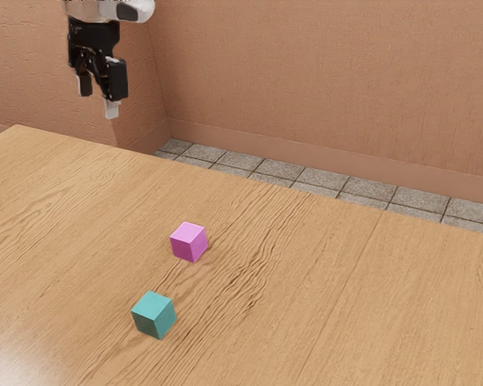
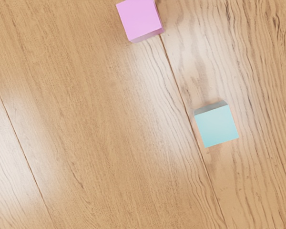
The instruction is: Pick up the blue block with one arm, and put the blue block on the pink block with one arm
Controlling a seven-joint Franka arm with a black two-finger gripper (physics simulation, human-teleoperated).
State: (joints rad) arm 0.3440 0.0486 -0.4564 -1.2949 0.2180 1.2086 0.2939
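A teal-blue block (image 1: 154, 314) rests on the wooden table near its front edge in the exterior view. The pink block (image 1: 189, 241) sits a short way behind it and slightly toward the exterior view's right, apart from it. My gripper (image 1: 97, 100) hangs high above the table at the exterior view's upper left, far from both blocks, open with nothing between its fingers. From the wrist camera, the blue block (image 2: 216, 125) and the pink block (image 2: 139, 19) lie well below my hand, separated by bare wood.
The wooden table (image 1: 306, 322) stretches wide around both blocks. Behind it a tiled floor strip (image 1: 346, 186) meets a terracotta wall (image 1: 322, 72).
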